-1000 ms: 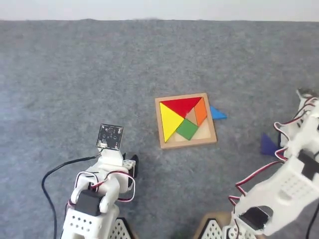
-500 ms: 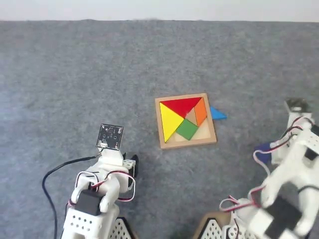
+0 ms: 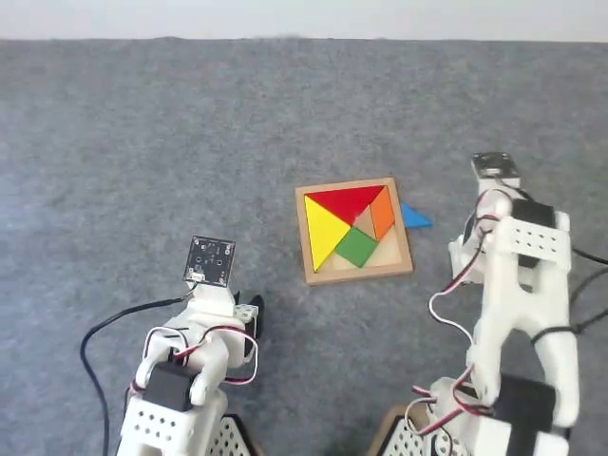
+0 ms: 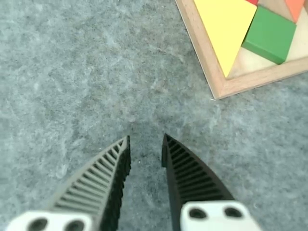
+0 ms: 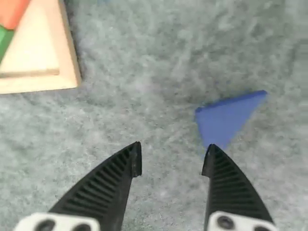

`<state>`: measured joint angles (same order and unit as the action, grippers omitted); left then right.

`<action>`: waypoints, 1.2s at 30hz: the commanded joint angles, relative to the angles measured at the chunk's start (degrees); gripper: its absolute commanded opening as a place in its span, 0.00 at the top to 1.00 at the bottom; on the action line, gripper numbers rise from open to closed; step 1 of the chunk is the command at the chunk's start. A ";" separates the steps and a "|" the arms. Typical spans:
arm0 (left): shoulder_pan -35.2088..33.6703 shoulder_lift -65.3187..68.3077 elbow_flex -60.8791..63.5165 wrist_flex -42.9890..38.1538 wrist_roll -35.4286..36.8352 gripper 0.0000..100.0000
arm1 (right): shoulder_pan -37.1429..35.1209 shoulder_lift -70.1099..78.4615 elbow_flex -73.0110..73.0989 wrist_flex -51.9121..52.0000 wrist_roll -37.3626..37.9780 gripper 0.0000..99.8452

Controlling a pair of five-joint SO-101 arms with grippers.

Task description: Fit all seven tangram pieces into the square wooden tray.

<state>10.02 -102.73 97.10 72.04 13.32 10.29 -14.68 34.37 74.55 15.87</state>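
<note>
The square wooden tray (image 3: 404, 249) lies mid-table holding a red triangle (image 3: 347, 201), a yellow triangle (image 3: 323, 231), a green square (image 3: 356, 247) and an orange piece (image 3: 383, 214). A light blue triangle (image 3: 415, 218) rests on the carpet against the tray's right side. A dark blue triangle (image 5: 225, 118) lies on the carpet just ahead of my right gripper (image 5: 174, 153), which is open and empty, with one fingertip at the piece's edge. My left gripper (image 4: 146, 142) hovers over bare carpet near the tray's corner (image 4: 214, 79), slightly open and empty.
Grey carpet covers the whole table, with wide free room to the left and behind the tray. The right arm (image 3: 518, 261) stands over the area right of the tray. The left arm (image 3: 204, 332) sits at the front left.
The right arm has swung in from the right edge toward the tray and now covers the dark blue triangle in the high view. The left arm has not moved.
</note>
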 commanded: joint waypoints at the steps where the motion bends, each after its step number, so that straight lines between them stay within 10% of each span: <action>1: 0.09 -0.97 -0.66 0.09 0.35 0.89 | -2.07 1.45 -2.99 -1.71 1.67 0.78; 31: 0.09 -0.97 -0.66 0.09 0.35 0.89 | 24.84 12.00 -4.40 -18.07 2.02 0.78; 36: 0.09 -0.97 -0.66 0.09 0.35 0.89 | 23.69 6.55 -5.19 -18.07 21.10 0.78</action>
<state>10.02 -102.73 97.10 72.04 13.32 35.25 -2.29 31.91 56.18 21.23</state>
